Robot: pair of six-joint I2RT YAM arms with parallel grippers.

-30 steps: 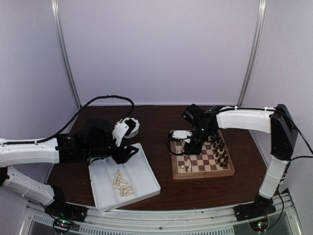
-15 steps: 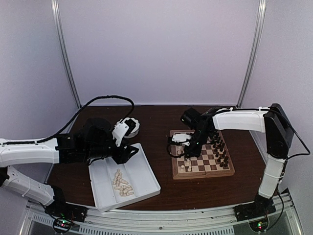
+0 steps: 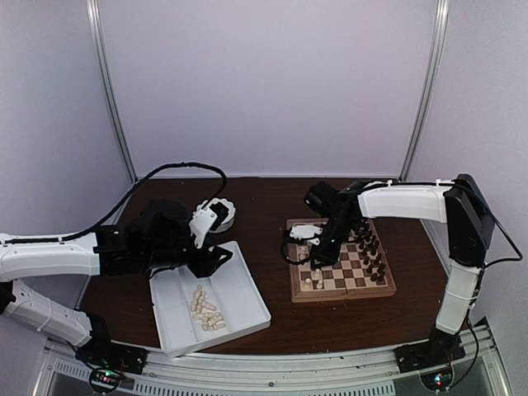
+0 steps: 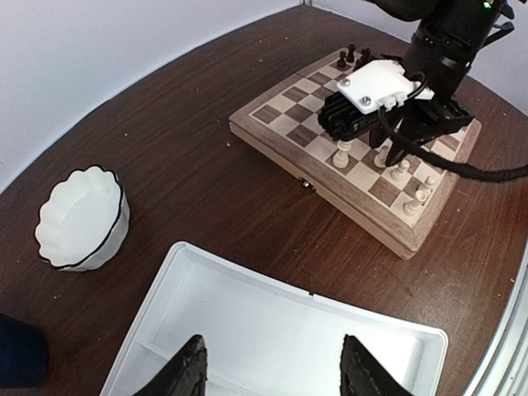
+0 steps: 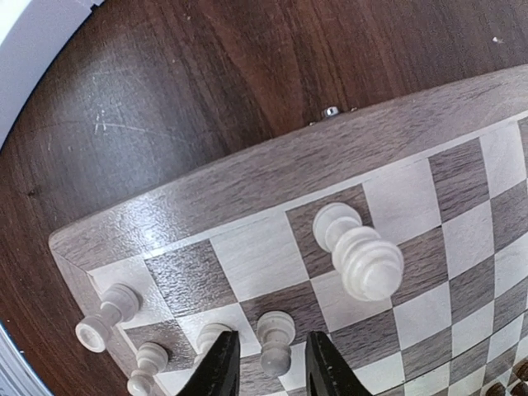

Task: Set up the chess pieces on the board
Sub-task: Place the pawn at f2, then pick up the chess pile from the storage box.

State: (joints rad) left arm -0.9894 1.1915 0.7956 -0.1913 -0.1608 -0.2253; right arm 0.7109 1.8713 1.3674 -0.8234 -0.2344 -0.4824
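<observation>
Right gripper (image 5: 271, 338) over the board (image 3: 346, 294), at its left edge, jaws slightly apart either side of a standing cream pawn (image 5: 275, 330). Left of the board: white tray (image 3: 247, 289) holding loose cream pieces (image 3: 206, 310). Left gripper (image 4: 274, 345) above the tray, jaws wide apart.

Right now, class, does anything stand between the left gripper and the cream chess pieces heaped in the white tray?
Nothing visible does. The left gripper hangs open over the tray's far end. The cream chess pieces lie nearer the arm bases, with only bare tray between.
</observation>
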